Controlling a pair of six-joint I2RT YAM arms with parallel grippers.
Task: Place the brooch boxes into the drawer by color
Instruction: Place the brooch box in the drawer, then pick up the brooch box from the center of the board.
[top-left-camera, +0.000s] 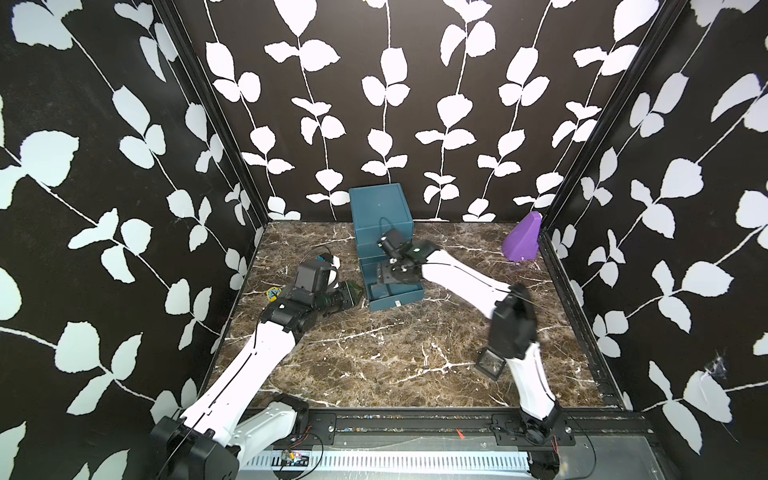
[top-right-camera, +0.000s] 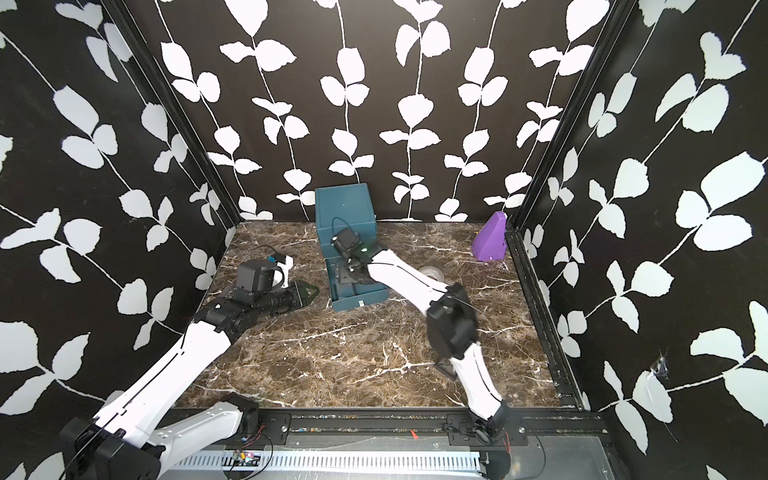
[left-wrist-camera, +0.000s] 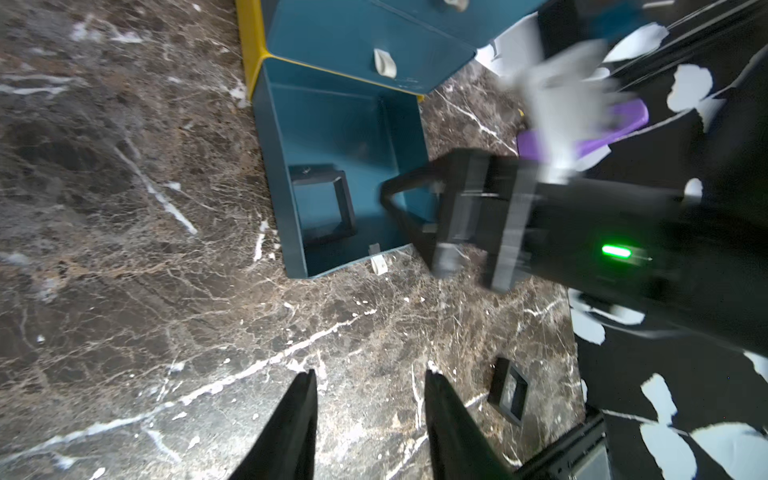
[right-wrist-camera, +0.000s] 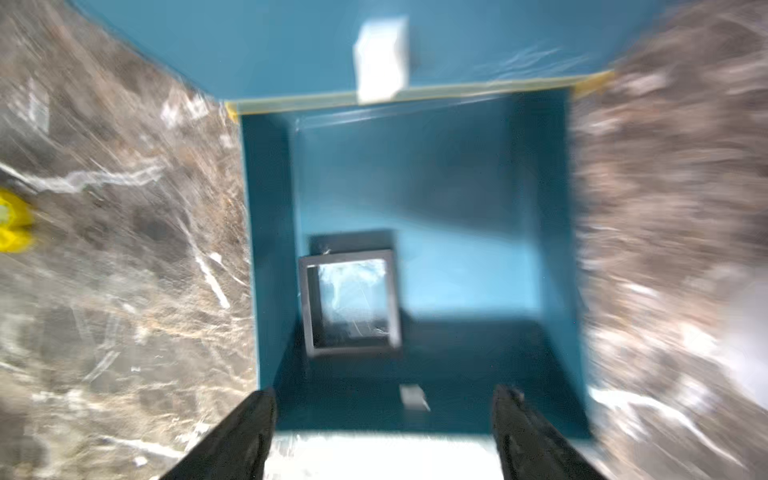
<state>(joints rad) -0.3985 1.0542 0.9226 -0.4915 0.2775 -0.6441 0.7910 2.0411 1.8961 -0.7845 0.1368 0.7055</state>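
Note:
The teal drawer chest (top-left-camera: 380, 203) stands at the back, its bottom drawer (top-left-camera: 395, 301) pulled out. Inside the drawer lies one dark grey-framed brooch box (right-wrist-camera: 353, 305), also seen in the left wrist view (left-wrist-camera: 322, 203). My right gripper (right-wrist-camera: 384, 395) hangs open and empty over that drawer (top-left-camera: 392, 274). My left gripper (left-wrist-camera: 370, 376) is partly open with nothing between its fingers, well above the table just left of the drawer (top-left-camera: 351, 293). A black brooch box (top-left-camera: 490, 365) lies on the table beside the right arm. A yellow brooch box (top-left-camera: 272, 293) lies behind the left arm.
A purple wedge (top-left-camera: 521, 241) leans in the back right corner. A clear tape roll (top-right-camera: 432, 272) lies on the marble right of the drawer, partly behind the right arm. Patterned walls close the table on three sides.

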